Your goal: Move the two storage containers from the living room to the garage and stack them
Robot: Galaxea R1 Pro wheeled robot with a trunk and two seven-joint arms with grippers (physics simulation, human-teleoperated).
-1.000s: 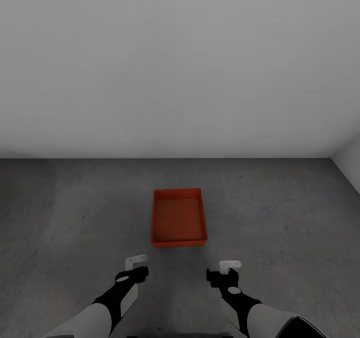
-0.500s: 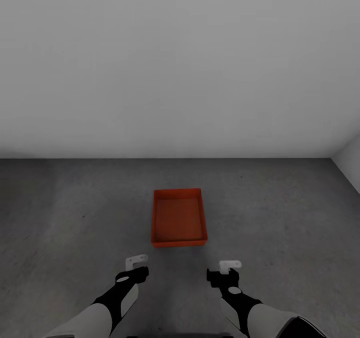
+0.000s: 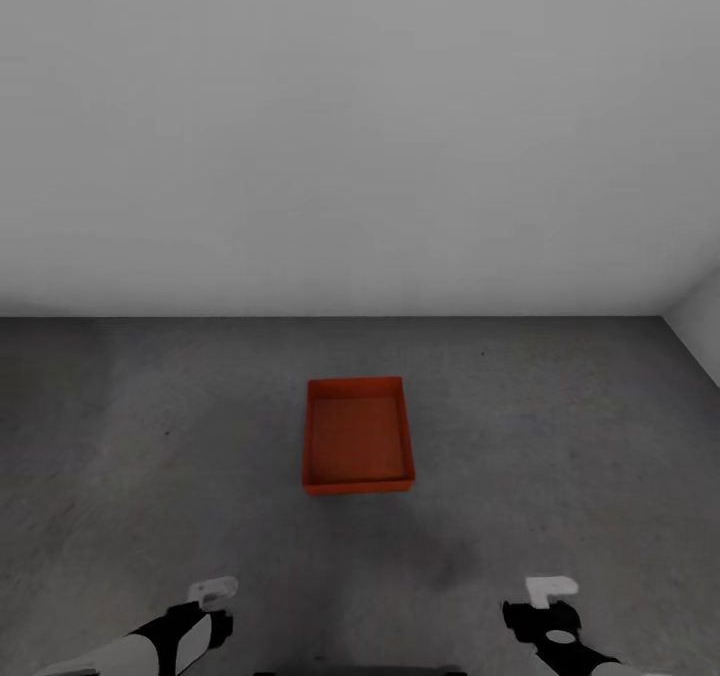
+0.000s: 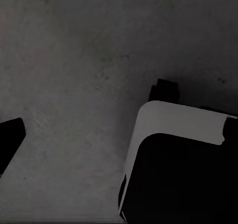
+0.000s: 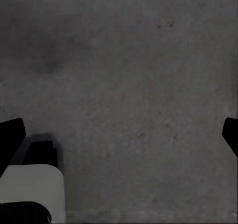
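Observation:
One orange-red storage container [image 3: 357,436] stands open-top and empty on the dark grey concrete floor [image 3: 150,436] of the garage, in the middle of the head view. I cannot tell whether it is a single bin or two nested. My left gripper [image 3: 212,606] and right gripper [image 3: 545,601] hang low at the near edge, well short of the container and wide to either side. In the right wrist view the right gripper [image 5: 119,137] is open over bare floor, its black fingertips [image 5: 10,139] far apart. The left gripper [image 4: 119,134] is open too, holding nothing.
A plain white wall [image 3: 360,136] runs behind the container, and a side wall [image 3: 700,326] meets it at the far right. A white and black part of my own body [image 4: 173,159] shows under the left wrist, and another corner of my body [image 5: 29,189] under the right wrist.
Both arms have drawn back toward me and spread outward, from just in front of the container to the bottom corners. The container has not moved.

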